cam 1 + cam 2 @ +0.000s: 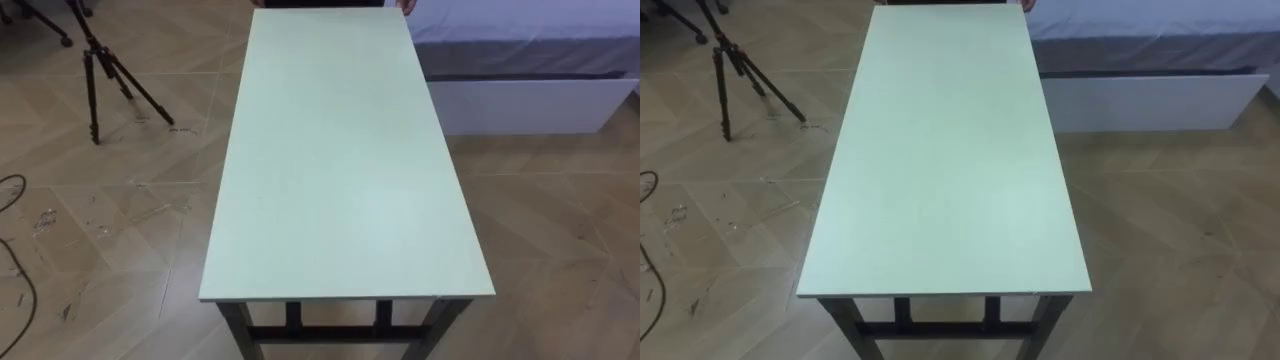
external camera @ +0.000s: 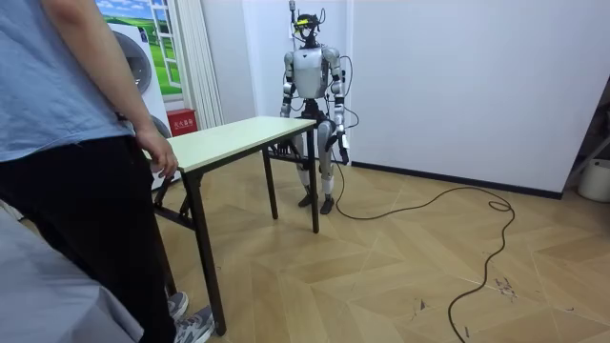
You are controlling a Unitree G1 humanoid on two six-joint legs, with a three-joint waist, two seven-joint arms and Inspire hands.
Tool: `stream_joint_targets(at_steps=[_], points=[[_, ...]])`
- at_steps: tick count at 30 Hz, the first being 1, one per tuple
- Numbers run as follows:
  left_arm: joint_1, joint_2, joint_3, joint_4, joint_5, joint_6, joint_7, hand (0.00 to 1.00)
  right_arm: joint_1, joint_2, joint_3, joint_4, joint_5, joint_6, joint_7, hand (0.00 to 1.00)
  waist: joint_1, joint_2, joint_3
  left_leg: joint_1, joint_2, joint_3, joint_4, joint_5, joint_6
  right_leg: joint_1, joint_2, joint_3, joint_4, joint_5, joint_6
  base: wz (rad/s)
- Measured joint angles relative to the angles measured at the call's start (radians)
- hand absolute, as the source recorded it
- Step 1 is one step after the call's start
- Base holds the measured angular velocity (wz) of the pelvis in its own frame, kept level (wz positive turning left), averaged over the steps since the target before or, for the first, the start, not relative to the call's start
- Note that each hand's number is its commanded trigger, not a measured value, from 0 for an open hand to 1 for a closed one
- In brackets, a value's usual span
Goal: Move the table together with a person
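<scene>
Pale green table (image 1: pixel 340 150) on a wood floor (image 1: pixel 100 230), running lengthwise away from me.
I stand at one short end. My left hand (image 2: pixel 342 151) hangs just beside that end and my right hand is hidden behind it; I cannot tell whether either is apart or clamped. At the end far from my hands a person (image 2: pixel 76 143) rests a hand (image 2: pixel 164 158) on the edge. A tripod (image 1: pixel 100 70) stands beyond my left hand, a bed (image 1: pixel 520 50) beyond my right.
</scene>
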Motion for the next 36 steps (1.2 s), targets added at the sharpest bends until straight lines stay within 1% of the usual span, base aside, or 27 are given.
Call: stream_joint_targets(at_steps=[12, 13, 15, 17, 21, 22, 23, 25, 27, 28, 31, 33, 34, 36], points=[[-0.002, 0.0, 0.0, -0.002, 0.006, 0.0, -0.005, 0.0, -0.001, 0.0, -0.001, 0.0, 0.013, 0.001, 0.017, 0.0, 0.001, 0.001, 0.0016, -0.005, 0.0, 0.002, -0.002, 0.0, 0.0, -0.005, 0.001, 0.004, 0.0, 0.0, 0.0, 0.0], [-0.002, 0.0, 0.0, -0.002, -0.009, 0.0, -0.009, 0.0, -0.003, -0.001, -0.001, 0.001, 0.014, 0.001, 0.026, 0.0, 0.001, 0.003, 0.0004, -0.004, 0.0, 0.005, -0.002, 0.0, 0.0, -0.006, 0.0, 0.005, 0.0, 0.0, 0.0, -0.05], [-0.001, 0.0, 0.0, -0.001, -0.056, 0.001, -0.028, 0.0, -0.008, -0.003, -0.003, 0.012, 0.014, 0.002, 0.044, 0.0, 0.002, 0.002, 0.0018, -0.001, 0.001, 0.007, -0.003, 0.0, 0.0, -0.005, -0.003, 0.008, 0.0, 0.0, 0.0, -0.05], [0.0, 0.0, 0.0, -0.001, -0.129, 0.001, -0.06, 0.0, -0.007, -0.005, -0.004, 0.013, 0.014, 0.001, 0.065, 0.0, 0.007, 0.004, 0.0024, 0.001, 0.001, 0.009, -0.003, 0.0, 0.0, -0.005, -0.003, 0.009, 0.0, 0.0, 0.0, 0.0], [-0.001, 0.001, 0.008, -0.001, -0.159, 0.001, -0.117, 0.0, -0.005, -0.008, -0.016, 0.015, 0.014, 0.001, 0.112, 0.0, 0.018, 0.004, 0.0035, 0.001, 0.002, 0.012, -0.003, 0.0, 0.0, -0.005, -0.003, 0.006, 0.0, 0.0, 0.0, -0.02], [-0.003, 0.002, 0.007, -0.001, -0.193, 0.001, -0.139, 0.0, -0.005, -0.011, -0.017, 0.014, 0.02, 0.001, 0.121, 0.0, 0.019, 0.005, 0.0039, -0.004, 0.001, 0.011, -0.001, 0.0, 0.0, -0.008, -0.003, 0.004, 0.001, 0.0, 0.0, 0.0], [-0.004, 0.004, 0.007, -0.002, -0.221, 0.001, -0.161, 0.0, -0.005, -0.016, -0.018, 0.013, 0.031, 0.001, 0.135, 0.0, 0.021, 0.004, 0.0027, -0.011, 0.002, 0.011, 0.001, 0.0, 0.0, -0.014, -0.003, 0.004, 0.001, 0.0, 0.0, 0.04], [-0.005, 0.007, 0.007, -0.002, -0.238, 0.001, -0.187, 0.0, -0.005, -0.023, -0.027, 0.006, 0.033, 0.002, 0.16, 0.0, 0.021, 0.004, 0.0007, -0.023, 0.001, 0.007, 0.007, 0.0, 0.0, -0.021, -0.004, 0.0, 0.002, 0.0, 0.0, 0.04], [-0.005, 0.007, 0.007, -0.01, -0.262, 0.005, -0.211, 0.0, -0.004, -0.031, -0.032, -0.019, 0.035, 0.008, 0.175, 0.0, 0.022, 0.006, 0.0006, -0.027, 0.001, 0.007, 0.009, 0.0, 0.0, -0.025, -0.004, 0.0, 0.003, 0.0, 0.0, 0.0], [-0.005, 0.007, 0.007, -0.02, -0.292, 0.006, -0.23, 0.0, 0.003, -0.035, -0.032, -0.058, 0.037, 0.015, 0.184, 0.0, 0.023, 0.008, 0.0005, -0.033, 0.002, 0.006, 0.009, 0.0, 0.0, -0.03, -0.004, 0.0, 0.004, 0.001, -0.001, 0.0], [-0.005, 0.005, 0.005, -0.051, -0.387, 0.01, -0.272, 0.0, 0.005, -0.038, -0.035, -0.141, 0.039, 0.018, 0.211, 0.0, 0.022, 0.011, 0.0008, -0.038, 0.001, 0.007, 0.013, 0.0, 0.0, -0.035, -0.005, -0.002, 0.003, 0.001, -0.001, 0.0], [0.002, 0.006, -0.001, -0.1, -0.462, 0.012, -0.295, 0.0, 0.007, -0.038, -0.035, -0.203, 0.038, 0.019, 0.236, 0.0, 0.022, 0.013, 0.0016, -0.042, 0.001, 0.007, 0.011, 0.0, 0.0, -0.039, -0.005, -0.003, 0.003, 0.001, -0.001, 0.0], [0.002, 0.006, 0.0, -0.11, -0.471, 0.012, -0.302, 0.0, 0.01, -0.038, -0.035, -0.218, 0.035, 0.021, 0.243, 0.0, 0.023, 0.013, 0.0016, -0.042, 0.001, 0.007, 0.01, 0.0, 0.0, -0.04, -0.005, -0.003, 0.003, 0.001, -0.001, 0.0], [0.009, 0.011, 0.0, -0.15, -0.498, 0.02, -0.335, 0.0, 0.038, -0.039, -0.035, -0.302, 0.034, 0.024, 0.269, 0.0, 0.024, 0.013, 0.0013, -0.044, 0.001, 0.008, 0.01, 0.0, 0.0, -0.04, -0.005, -0.002, 0.003, 0.001, -0.001, 0.0]])
